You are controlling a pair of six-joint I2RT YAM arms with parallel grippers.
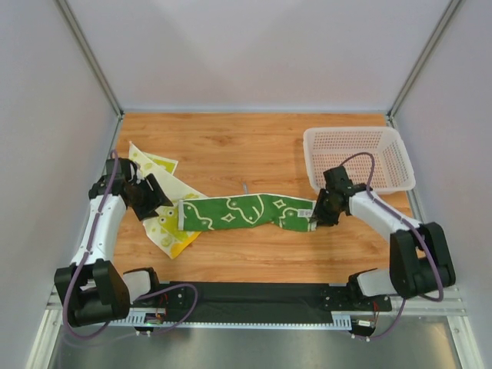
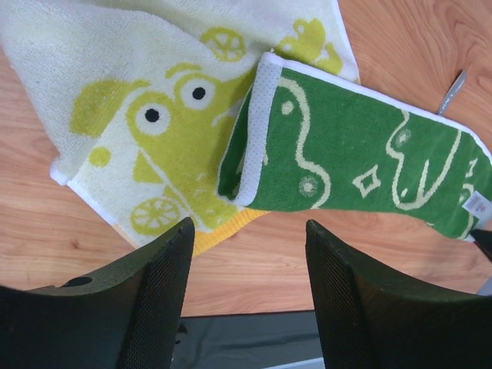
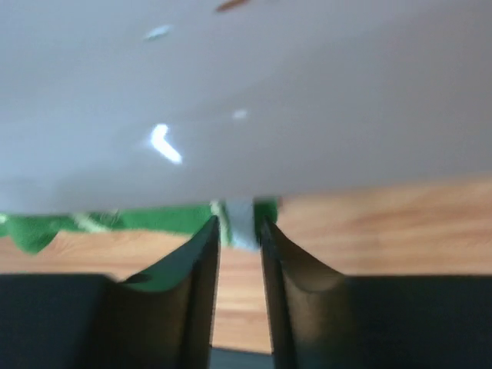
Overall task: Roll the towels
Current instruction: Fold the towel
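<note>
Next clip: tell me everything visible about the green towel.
The green towel is terry-like cloth, dark green with pale line drawings, a white hem and a small label at its right end. It lies stretched left to right on the table, somewhat wrinkled. Its left end is curled over and rests on the yellow towel. The right gripper pinches its right end, jaws nearly together.

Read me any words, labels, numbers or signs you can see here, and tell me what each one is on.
No text can be read.
Small white tag on the green towel: pink marks, too blurred to read.
Yellow towel and basket: drawings and holes only, no lettering visible.
</note>
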